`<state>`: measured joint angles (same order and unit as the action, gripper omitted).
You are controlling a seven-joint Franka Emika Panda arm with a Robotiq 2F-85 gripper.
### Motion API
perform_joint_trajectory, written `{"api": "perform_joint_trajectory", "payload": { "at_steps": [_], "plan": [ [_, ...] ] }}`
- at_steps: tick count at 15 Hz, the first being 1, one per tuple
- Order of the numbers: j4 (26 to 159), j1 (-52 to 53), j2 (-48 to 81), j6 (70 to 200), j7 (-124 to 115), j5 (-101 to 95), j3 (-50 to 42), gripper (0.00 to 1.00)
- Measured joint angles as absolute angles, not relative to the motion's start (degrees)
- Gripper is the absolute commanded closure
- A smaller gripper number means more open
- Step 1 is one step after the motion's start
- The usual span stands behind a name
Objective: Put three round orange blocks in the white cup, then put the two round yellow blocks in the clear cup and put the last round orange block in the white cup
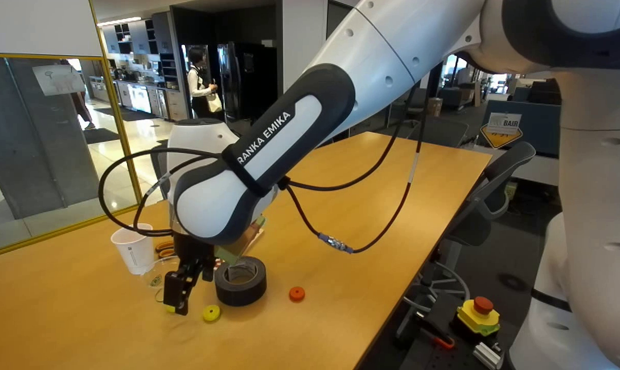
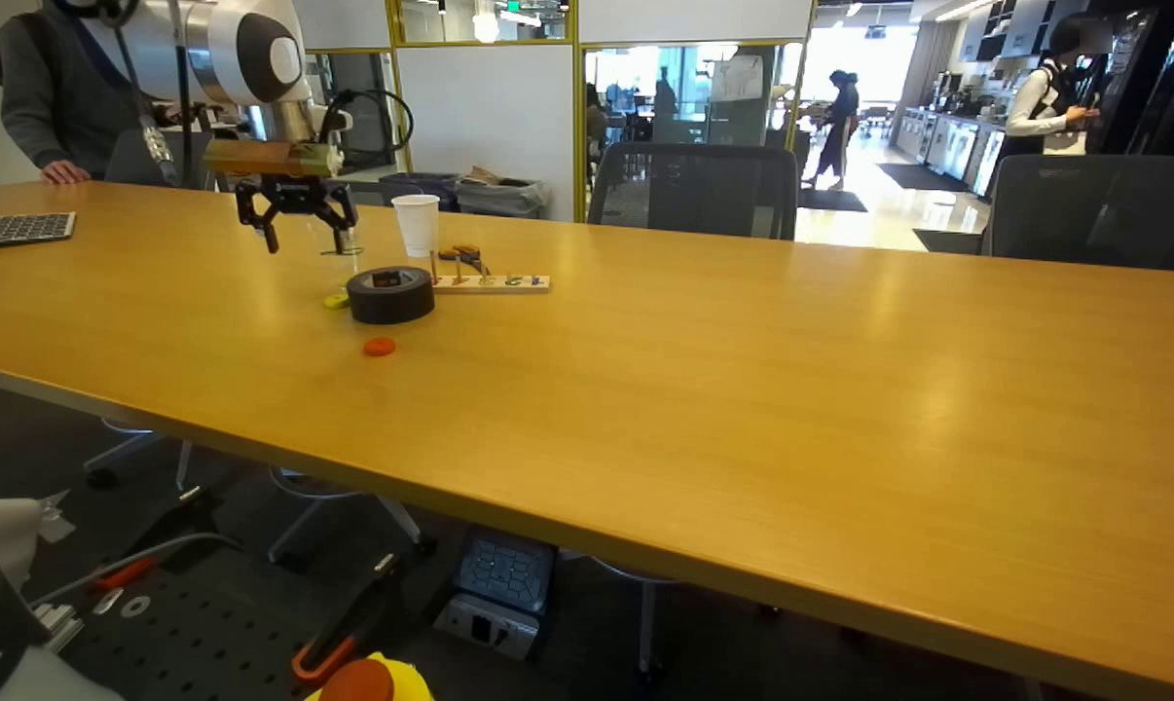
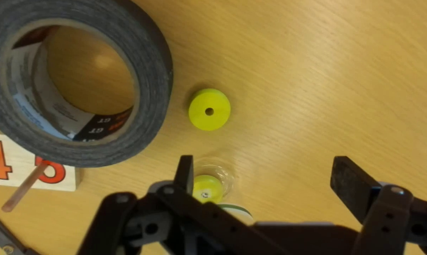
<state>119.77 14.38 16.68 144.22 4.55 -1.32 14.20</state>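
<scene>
hangs over the table (image 1: 269,339) with the gripper (image 3: 263,165) spread wide and nothing held. looks due, by the task's order, to fetch the loose yellow block (image 3: 209,119), lying flat beside the black tape roll (image 3: 155,85), near it but not touching. probably weighs next to nothing, feels hard and stiff, and stands a firm squeeze without harm; seems smooth, though, so liable to skid or spin out of a lopsided pinch. take hold across the full width, one pad on each side of the round rim, low and level, almost down at the table; ignore the centre hole, far too small for such pads. mind the tight space toward the black tape roll, and perhaps turn a little first to keep a finger from landing on it. shows the second yellow block (image 3: 210,186) at the clear cup (image 3: 227,175), partly through the plastic; cannot tell inside from behind. treat the clear cup as thin, light and easily tipped: no brushing, no squeezing. save for last the orange block (image 1: 296,294), lying apart from the black tape roll in both exterior views, likely just as light and hard, and bound for the upright white cup (image 2: 418,226).
</scene>
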Motion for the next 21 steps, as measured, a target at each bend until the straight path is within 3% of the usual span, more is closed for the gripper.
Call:
{"api": "perform_joint_trajectory", "payload": {
  "at_steps": [21],
  "plan": [
    [119.90, 13.58, 21.44, 144.30, 4.28, 5.87, 13.70, 0.00]
  ]
}}
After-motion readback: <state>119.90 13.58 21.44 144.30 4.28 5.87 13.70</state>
